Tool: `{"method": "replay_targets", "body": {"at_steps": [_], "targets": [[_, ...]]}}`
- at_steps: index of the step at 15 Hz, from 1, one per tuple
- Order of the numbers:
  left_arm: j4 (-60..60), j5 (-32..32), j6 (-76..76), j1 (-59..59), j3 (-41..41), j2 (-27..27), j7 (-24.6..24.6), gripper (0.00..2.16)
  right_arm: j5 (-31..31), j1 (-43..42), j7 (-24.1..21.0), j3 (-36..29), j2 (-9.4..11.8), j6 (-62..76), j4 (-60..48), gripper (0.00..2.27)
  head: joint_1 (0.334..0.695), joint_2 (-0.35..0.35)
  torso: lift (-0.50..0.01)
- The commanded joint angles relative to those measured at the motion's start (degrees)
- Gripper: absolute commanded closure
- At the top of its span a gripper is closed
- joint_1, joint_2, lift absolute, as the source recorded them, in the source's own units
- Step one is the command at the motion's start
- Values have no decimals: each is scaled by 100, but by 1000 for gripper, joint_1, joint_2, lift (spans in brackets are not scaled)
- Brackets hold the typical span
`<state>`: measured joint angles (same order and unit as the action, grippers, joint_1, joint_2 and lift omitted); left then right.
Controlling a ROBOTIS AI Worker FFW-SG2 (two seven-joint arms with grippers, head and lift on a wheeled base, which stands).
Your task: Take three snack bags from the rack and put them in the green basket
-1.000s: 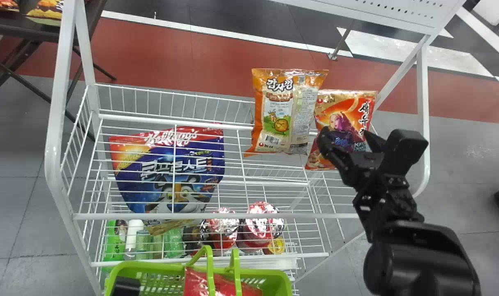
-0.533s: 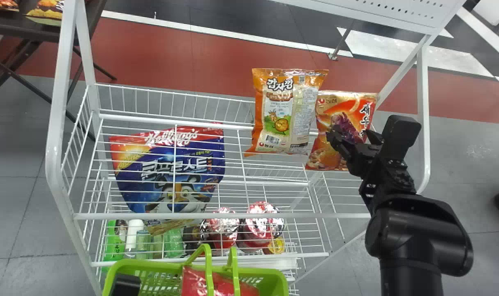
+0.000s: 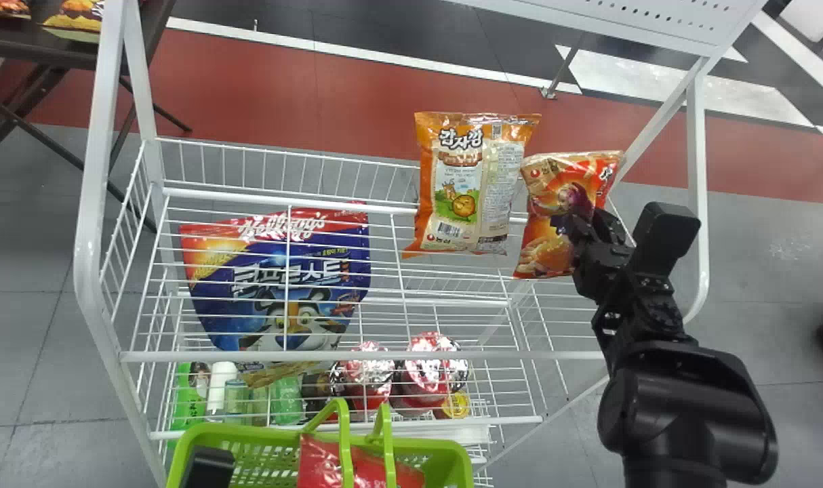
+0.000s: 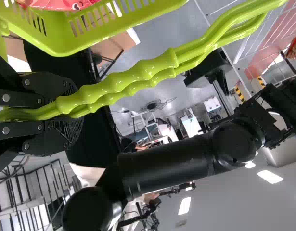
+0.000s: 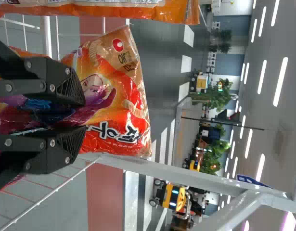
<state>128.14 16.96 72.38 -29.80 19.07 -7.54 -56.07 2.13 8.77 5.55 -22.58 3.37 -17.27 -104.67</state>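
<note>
Two snack bags show at the rack, right of centre in my head view: an orange-and-cream bag and, beside it, a red-orange bag, which my right end effector pinches. At lower centre, a red packet lies in the green basket; my left end effector sits lower left. My left wrist view has it clamped on the green handles. My right wrist view shows fingers squeezing the red-orange bag.

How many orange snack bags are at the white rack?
2: one to the right of the blue cereal bag, the other farther right, gripped by the right pincer. More could be hidden.
</note>
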Motion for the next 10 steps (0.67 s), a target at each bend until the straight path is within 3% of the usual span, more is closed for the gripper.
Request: {"method": "replay_targets", "body": {"at_steps": [1,5,10], "targets": [[-9,0,0,0,0,-2,-1,1548,-143,204,-203,8,-30,342,-80,2189,695,-350,-6],[-17,0,0,18,9,7,-1,1548,-723,793,-300,-97,-135,623,-827,2189,695,-350,-6],[-26,-9,0,18,9,7,8,1548,-1839,2331,-177,-299,-135,658,-2303,2186,695,-350,-6]]}}
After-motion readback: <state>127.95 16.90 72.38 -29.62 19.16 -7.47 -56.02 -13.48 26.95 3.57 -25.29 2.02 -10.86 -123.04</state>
